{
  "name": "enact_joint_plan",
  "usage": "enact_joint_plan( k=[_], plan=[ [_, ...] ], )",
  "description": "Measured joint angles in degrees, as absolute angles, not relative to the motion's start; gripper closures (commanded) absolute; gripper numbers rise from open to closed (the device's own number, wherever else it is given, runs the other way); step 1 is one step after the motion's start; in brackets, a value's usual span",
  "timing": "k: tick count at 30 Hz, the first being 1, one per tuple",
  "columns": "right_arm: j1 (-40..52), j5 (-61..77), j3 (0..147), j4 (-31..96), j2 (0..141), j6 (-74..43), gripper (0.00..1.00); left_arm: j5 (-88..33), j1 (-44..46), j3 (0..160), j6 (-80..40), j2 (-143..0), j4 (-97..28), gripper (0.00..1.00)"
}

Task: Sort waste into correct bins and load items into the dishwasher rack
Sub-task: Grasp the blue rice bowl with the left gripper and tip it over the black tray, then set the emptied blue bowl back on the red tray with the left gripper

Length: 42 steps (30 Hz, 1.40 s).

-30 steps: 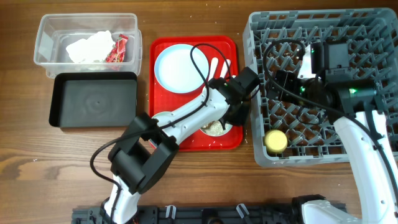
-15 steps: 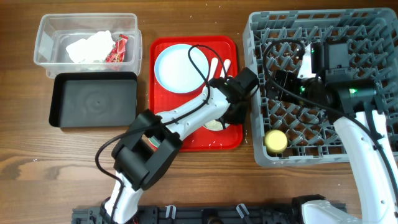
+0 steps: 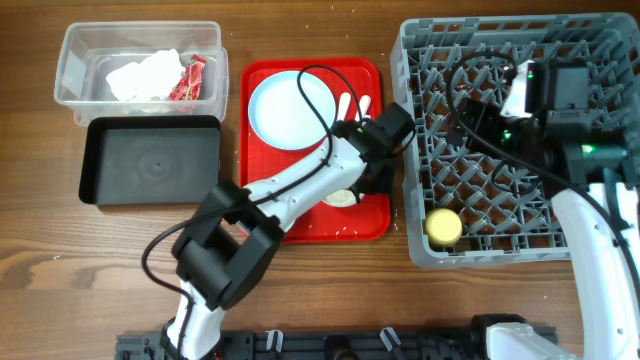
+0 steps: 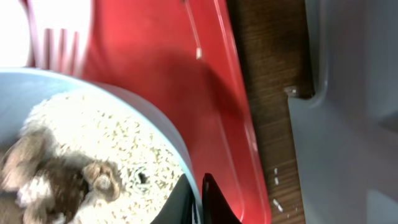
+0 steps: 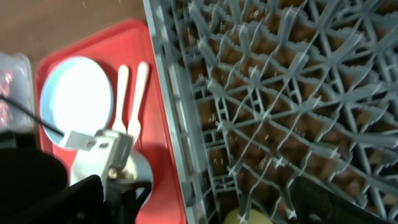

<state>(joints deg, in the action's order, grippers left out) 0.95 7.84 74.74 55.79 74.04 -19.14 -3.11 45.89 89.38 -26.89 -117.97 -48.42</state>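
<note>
Far right, one large grey dishwasher rack (image 3: 412,150), square to the table edge, pegs upright. Just left of it, one red tray (image 3: 310,228), long axis running front to back. Far left, two tubs, long axes both left to right, close together: one clear tub (image 3: 68,70) at the back, one shallower black tub (image 3: 150,160) in front. On the tray's back half, one pale blue plate (image 3: 285,108), lying flat. On the tray's front half, one pale blue bowl (image 4: 149,115), upright, carrying white rice (image 4: 99,137) and brownish scraps (image 4: 56,180). Inside the clear tub, one crumpled white napkin (image 3: 140,75) and, at its right, one red-and-white wrapper (image 3: 188,78), long axis roughly front to back, print too small to read. Near the rack's front left corner, one yellow cup (image 3: 443,226). Between plate and the tray's right rim, one white spoon (image 5: 121,93) and one white fork (image 4: 59,46), parallel, long axes front to back, fork tines toward the bowl. Left gripper (image 4: 200,196) pinched onto the bowl's right rim, one finger inside, one outside. Right gripper (image 3: 475,115) above the rack's back half; jaws wide open.
</note>
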Motion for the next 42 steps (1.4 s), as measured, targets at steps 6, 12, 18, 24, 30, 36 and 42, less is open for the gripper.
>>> enact_joint_plan(
  k=[6,12,18,24,30,36,42],
  plan=[
    [-0.4,7.7,74.7,53.9,71.7,-19.1,0.03,-4.5,39.7,90.4,-24.7,-109.4,-53.6,0.96],
    [-0.4,7.7,74.7,53.9,71.7,-19.1,0.03,-8.7,26.2,91.2,-21.8,-98.5,-58.7,0.96],
    [-0.4,7.7,74.7,53.9,71.7,-19.1,0.03,-22.9,1.0,90.8,-11.7,-96.6,-62.7,0.96],
    [-0.4,7.7,74.7,53.9,71.7,-19.1,0.03,-41.4,-17.9,83.0,-0.7,-97.8,-60.2,0.96],
    [-0.4,7.7,74.7,53.6,71.7,-19.1,0.03,-59.7,-27.2,75.6,5.2,-106.3,-54.6,0.96],
    [-0.4,7.7,74.7,53.5,71.7,-18.7,0.03,-74.1,-30.1,75.4,6.0,-111.0,-53.1,0.96],
    [-0.4,7.7,74.7,53.7,71.8,-17.6,0.02,-85.7,-30.1,75.4,4.6,-111.2,-53.5,0.96]
  ],
)
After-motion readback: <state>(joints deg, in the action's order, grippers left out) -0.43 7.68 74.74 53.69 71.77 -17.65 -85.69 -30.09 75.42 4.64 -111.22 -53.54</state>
